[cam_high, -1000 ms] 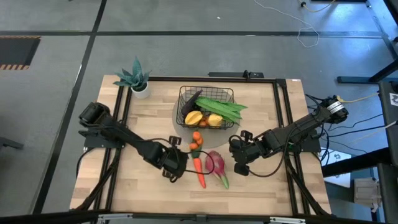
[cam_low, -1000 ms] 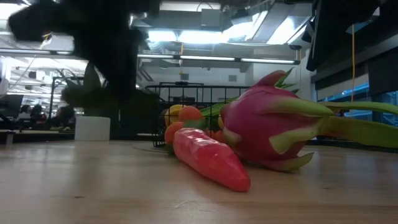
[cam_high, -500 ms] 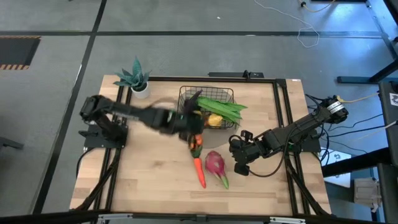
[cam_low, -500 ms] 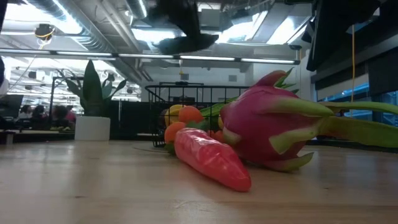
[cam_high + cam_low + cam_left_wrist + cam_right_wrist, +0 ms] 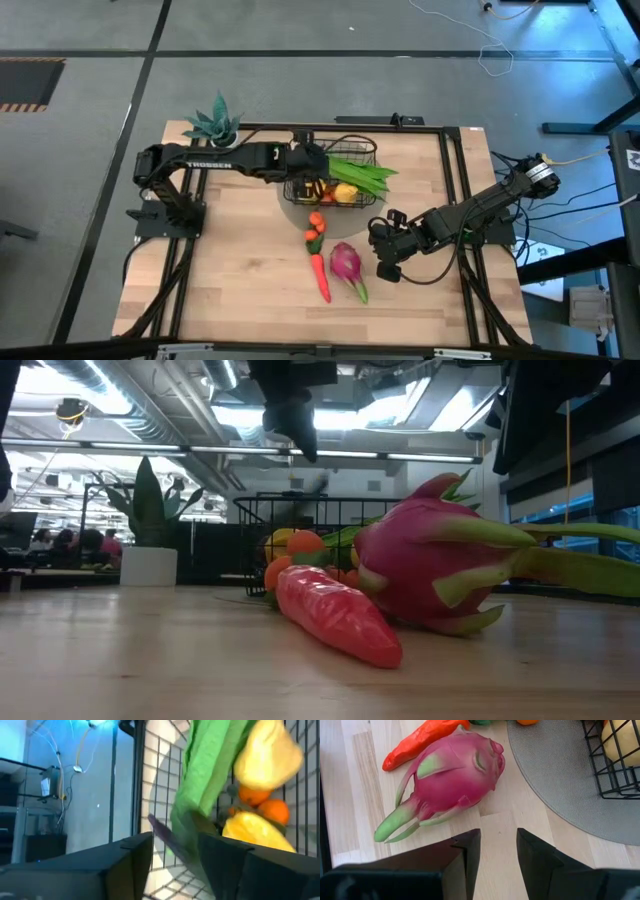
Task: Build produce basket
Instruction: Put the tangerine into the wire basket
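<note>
The black wire basket (image 5: 372,148) stands on a grey round mat at the table's far middle. It holds green bean pods (image 5: 362,174), a yellow mango (image 5: 345,193) and oranges. My left gripper (image 5: 312,165) hangs open above the basket's left end. In its wrist view a dark blurred piece (image 5: 175,840) shows between its fingers. A carrot (image 5: 321,277), a pink dragon fruit (image 5: 345,262) and small oranges (image 5: 316,220) lie on the table near the basket. My right gripper (image 5: 376,246) is open and empty, just right of the dragon fruit (image 5: 452,765). My left gripper points down into the basket from above. A dark blurred piece (image 5: 186,851) lies in the gap between its fingers. I cannot tell whether the fingers touch it.
A teal potted plant (image 5: 215,128) stands at the far left corner. The grey mat (image 5: 290,205) sticks out from under the basket on its near side. Bare wood lies at the near left and near right of the table.
My left gripper has swung from beside the carrot toward the table's far edge and up, and now stands over the basket's left end. In the low view a dark blur now shows in the basket below it. The carrot and dragon fruit have stayed put.
</note>
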Robot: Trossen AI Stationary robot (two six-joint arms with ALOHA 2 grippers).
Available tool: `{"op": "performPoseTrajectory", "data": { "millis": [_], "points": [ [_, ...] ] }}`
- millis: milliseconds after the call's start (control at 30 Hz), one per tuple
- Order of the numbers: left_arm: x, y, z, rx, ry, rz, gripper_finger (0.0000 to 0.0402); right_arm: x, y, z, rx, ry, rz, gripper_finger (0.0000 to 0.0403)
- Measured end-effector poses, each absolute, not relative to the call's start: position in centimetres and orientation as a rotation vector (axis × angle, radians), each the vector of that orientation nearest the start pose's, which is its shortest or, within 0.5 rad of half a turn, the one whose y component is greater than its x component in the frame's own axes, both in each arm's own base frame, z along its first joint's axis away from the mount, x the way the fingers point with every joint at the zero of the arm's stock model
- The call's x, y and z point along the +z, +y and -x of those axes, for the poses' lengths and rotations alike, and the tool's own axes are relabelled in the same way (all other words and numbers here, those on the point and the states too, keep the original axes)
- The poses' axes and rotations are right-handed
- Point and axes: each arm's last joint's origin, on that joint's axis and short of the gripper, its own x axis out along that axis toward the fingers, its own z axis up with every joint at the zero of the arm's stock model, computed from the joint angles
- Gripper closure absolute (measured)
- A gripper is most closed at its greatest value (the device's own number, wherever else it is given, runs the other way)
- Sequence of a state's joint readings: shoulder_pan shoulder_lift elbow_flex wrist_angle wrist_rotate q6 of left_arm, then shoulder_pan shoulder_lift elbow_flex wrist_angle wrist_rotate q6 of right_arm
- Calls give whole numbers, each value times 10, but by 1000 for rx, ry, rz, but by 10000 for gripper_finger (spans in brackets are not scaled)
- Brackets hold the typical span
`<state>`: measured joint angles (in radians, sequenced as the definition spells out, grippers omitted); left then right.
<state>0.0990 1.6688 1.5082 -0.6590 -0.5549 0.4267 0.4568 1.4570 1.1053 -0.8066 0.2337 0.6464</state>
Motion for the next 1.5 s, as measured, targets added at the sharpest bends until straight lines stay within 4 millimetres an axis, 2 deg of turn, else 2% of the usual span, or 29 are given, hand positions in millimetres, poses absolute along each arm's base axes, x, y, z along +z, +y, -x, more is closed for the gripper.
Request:
{"op": "performPoseTrajectory", "data": {
  "millis": [133,333,433,633,767,900,1100,1333,1500],
  "points": [
    [321,48,-361,381,882,-534,225,250,117,-254,-159,1092,-187,287],
    [319,40,-361,393,851,-377,219,250,117,-254,-160,1091,-189,287],
    [315,27,-357,403,876,-262,220,250,117,-254,-160,1092,-190,287],
    [303,-5,-356,315,911,-57,220,250,118,-253,-174,1093,-218,287],
    [280,-30,-359,257,939,-59,220,247,124,-244,-192,1157,-258,287],
    [246,-51,-359,214,987,-103,220,246,133,-234,-215,1199,-268,287],
    [212,-67,-359,316,957,-153,221,246,146,-226,-207,1191,-277,287],
    [206,-77,-358,333,950,-79,221,246,153,-223,-181,1186,-263,287],
    [200,-83,-359,315,960,-99,221,246,153,-223,-195,1167,-250,287]
  ]
}}
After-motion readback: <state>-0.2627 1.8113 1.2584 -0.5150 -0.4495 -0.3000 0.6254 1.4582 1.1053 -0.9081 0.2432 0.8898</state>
